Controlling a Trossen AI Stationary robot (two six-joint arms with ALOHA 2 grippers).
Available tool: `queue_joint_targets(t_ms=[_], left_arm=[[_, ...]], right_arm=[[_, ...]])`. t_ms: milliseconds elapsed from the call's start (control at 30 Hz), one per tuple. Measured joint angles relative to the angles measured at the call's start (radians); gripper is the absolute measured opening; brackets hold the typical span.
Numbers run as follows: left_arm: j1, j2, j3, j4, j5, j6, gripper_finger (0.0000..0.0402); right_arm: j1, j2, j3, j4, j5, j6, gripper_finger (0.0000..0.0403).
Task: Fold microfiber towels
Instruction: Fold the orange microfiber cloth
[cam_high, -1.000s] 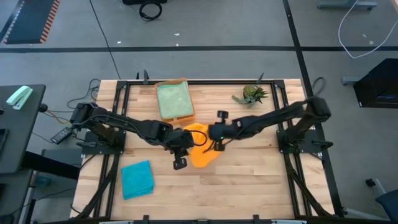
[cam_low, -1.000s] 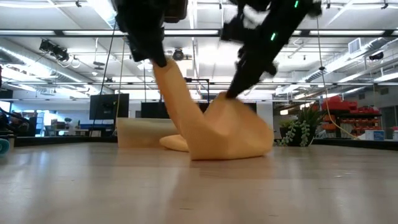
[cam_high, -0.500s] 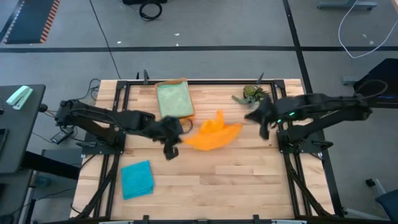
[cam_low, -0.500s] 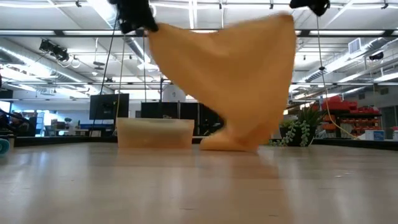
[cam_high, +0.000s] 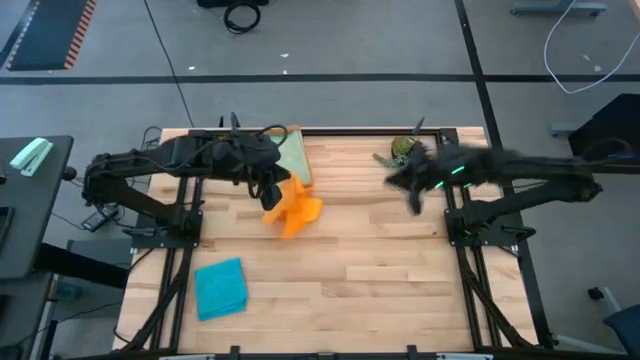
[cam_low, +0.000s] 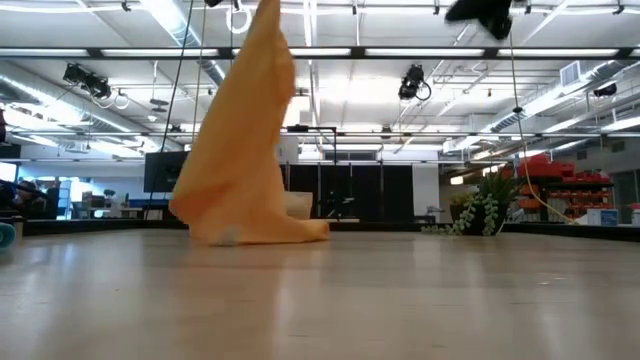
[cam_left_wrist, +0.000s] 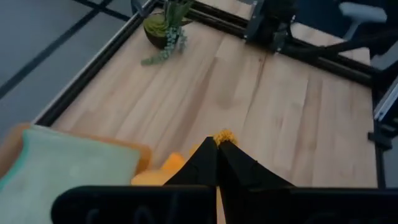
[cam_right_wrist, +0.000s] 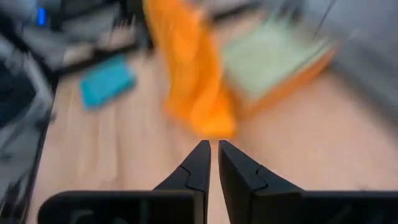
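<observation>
Orange towel (cam_high: 291, 207) hanging from left fingers (cam_left_wrist: 217, 144), apparently pinched, beside tray (cam_high: 297, 160), right fingers (cam_right_wrist: 213, 157) nearly closed, empty.

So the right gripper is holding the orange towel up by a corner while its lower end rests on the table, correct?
Not the right one. The left gripper holds the orange towel up by a corner, as the high view shows; the right gripper is apart from it, holding nothing. The towel's lower end does rest on the table.

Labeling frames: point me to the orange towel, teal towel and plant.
orange towel (cam_high: 292, 208), high view, hanging middle.
teal towel (cam_high: 220, 288), high view, centre of fold.
plant (cam_high: 402, 151), high view, leafy top.
</observation>
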Motion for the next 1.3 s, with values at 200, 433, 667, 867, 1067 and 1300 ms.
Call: queue_joint_targets(t_ms=[200, 433, 667, 867, 1067, 1300], left_arm=[[-0.039, 0.027, -0.063, 0.01, 0.002, -0.101, 0.0009], [-0.07, 0.093, -0.082, 0.007, 0.001, -0.14, 0.0005], [-0.063, 0.111, -0.082, -0.034, 0.02, -0.083, 0.0012], [-0.063, 0.1, -0.08, -0.083, 0.023, -0.044, 0.0012], [-0.062, 0.097, -0.08, -0.106, 0.022, -0.025, 0.0011], [-0.048, 0.097, -0.08, -0.108, 0.022, -0.012, 0.002]], right_arm=[[0.207, 0.166, -0.294, 0.455, 0.055, 0.169, 0.0038], [0.335, 0.413, -0.374, 1.032, 0.264, 0.24, 0.0041], [0.273, 0.665, -0.138, 0.931, 0.284, 0.152, 0.0083], [0.16, 0.793, -0.037, 0.859, 0.109, 0.165, 0.0162], [0.108, 0.876, -0.023, 0.9, 0.042, 0.145, 0.0198], [0.069, 0.928, -0.023, 0.95, 0.064, 0.085, 0.02]])
